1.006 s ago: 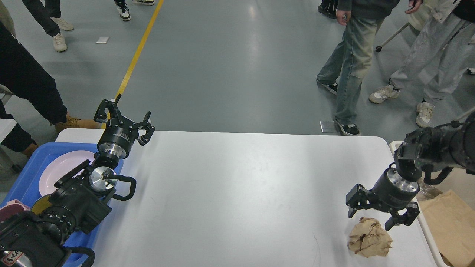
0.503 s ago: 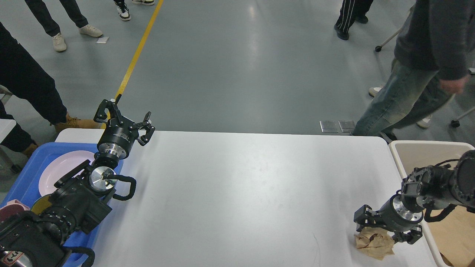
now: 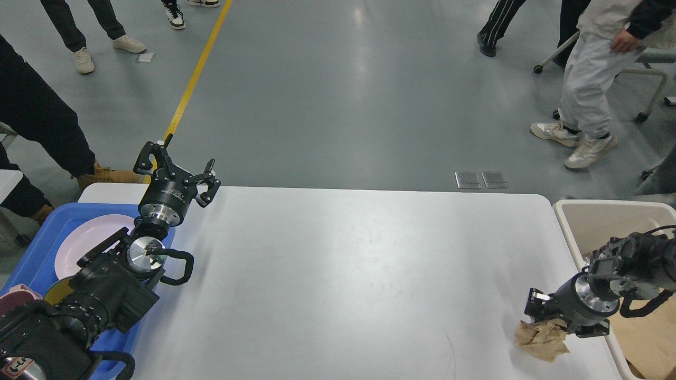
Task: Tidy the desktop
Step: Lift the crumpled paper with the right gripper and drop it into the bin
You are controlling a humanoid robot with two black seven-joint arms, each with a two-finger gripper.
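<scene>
1. Desktop [image 3: 338, 274]: large white tabletop with rounded corners, filling the lower middle of the frame from left to right; most of its surface is bare.
2. Crumpled brown paper [image 3: 541, 340]: one wad, lying on the desktop at the lower right, close to the table's right edge.
3. Right gripper [image 3: 552, 322]: at the lower right, low over the paper wad and touching its upper side. Its fingers close in on the top of the wad and appear to pinch it, with paper showing between and below them.
4. Left gripper [image 3: 177, 166]: at the upper left of the table, raised above its far left corner. Fingers spread wide apart, nothing between them.
5. Blue tray [image 3: 39, 248]: at the far left of the frame, beside the desktop's left end, partly hidden by the left arm.
6. Pink plate [image 3: 90, 240]: lying inside the blue tray, its right part covered by the arm.
7. Beige bin [image 3: 607, 216]: at the right edge of the frame, just beside the desktop's right end; brown paper [image 3: 644, 327] lies inside it.
8. Grey floor with a yellow line [image 3: 198, 74] running down from the top left toward the table.
9. Onlookers' legs and shoes along the top left and top right of the frame.
</scene>
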